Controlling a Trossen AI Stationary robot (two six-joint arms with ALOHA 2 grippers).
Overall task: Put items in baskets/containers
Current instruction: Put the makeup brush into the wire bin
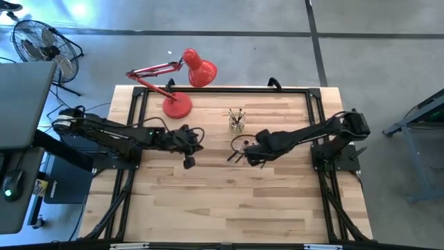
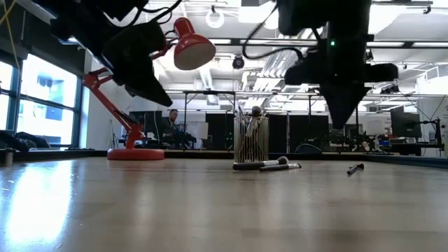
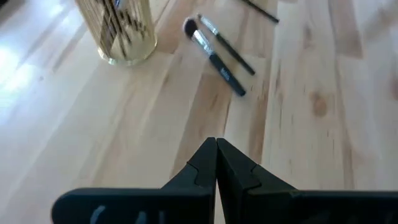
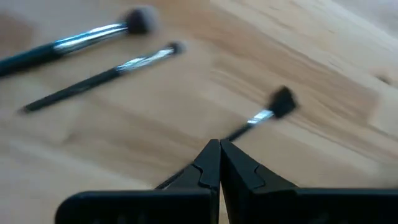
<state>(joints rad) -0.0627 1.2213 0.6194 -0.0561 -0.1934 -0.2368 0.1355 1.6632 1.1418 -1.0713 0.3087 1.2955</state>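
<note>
Right gripper [image 4: 219, 149] is hanging just over the table near the middle, fingers pinched completely together with nothing in them. A short dark-handled brush [image 4: 264, 114] with a silver ferrule and black bristles lies on the wood right past the fingertips, handle running under them. A bit further out are two more brushes side by side: a fat one with a fluffy tip [image 4: 81, 41] and a skinny one [image 4: 109, 71] next to it.

Left gripper [image 3: 216, 151] is off to the other side, also up off the table, fingers closed tight and empty. From its camera you can see that same pair of brushes ahead of it, close by the glass cup [image 3: 121, 31].

The cup [image 1: 237, 121] stands upright toward the back of the table [image 1: 208, 201], near the centre, with a bunch of brushes already standing in it. The loose brushes lie just in front of it. Red desk lamp [image 1: 182, 87] sits at the back left corner.
</note>
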